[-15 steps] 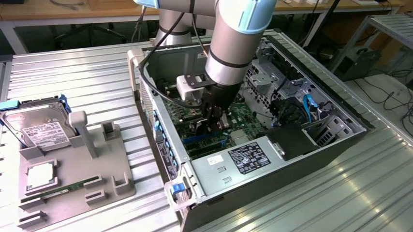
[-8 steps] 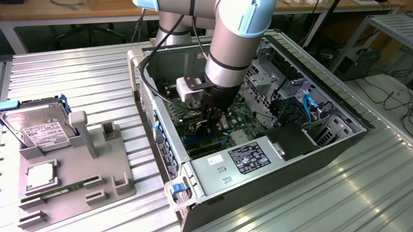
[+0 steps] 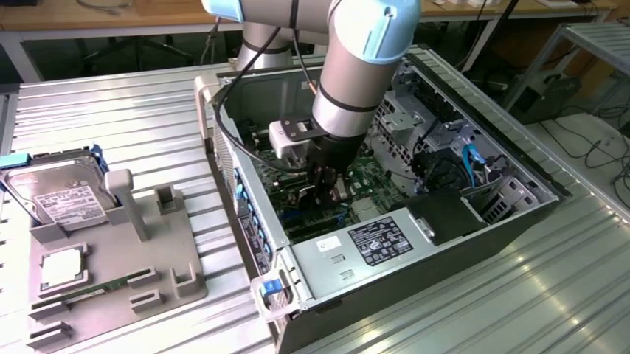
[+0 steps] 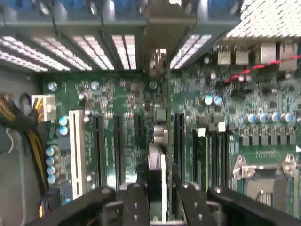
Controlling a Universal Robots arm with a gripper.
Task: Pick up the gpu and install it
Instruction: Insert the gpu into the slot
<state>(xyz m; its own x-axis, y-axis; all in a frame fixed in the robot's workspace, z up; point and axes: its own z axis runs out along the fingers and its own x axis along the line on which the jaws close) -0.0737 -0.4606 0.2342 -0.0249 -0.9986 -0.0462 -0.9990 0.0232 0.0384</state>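
Observation:
My gripper (image 3: 330, 193) reaches down inside the open computer case (image 3: 512, 169), just above the green motherboard (image 3: 369, 177). In the wrist view the gpu (image 4: 162, 162) appears edge-on as a thin card between my two black fingers (image 4: 136, 202), and the gripper (image 4: 159, 200) is shut on it. The card's pale metal bracket (image 4: 160, 28) points toward the case's rear slot grille. The card's lower edge hangs over the motherboard (image 4: 117, 94), between the black expansion slots (image 4: 118, 146) and the long black slot (image 4: 178, 141). I cannot tell whether it touches a slot.
A white slot (image 4: 76, 150), RAM sticks (image 4: 202, 155) and the CPU socket (image 4: 268, 179) flank the card. The power supply (image 3: 384, 240) fills the case's near end. On the exterior view's left, a grey fixture (image 3: 147, 258) holds a hard drive (image 3: 64, 195), a CPU (image 3: 61, 267) and a RAM stick (image 3: 94, 291).

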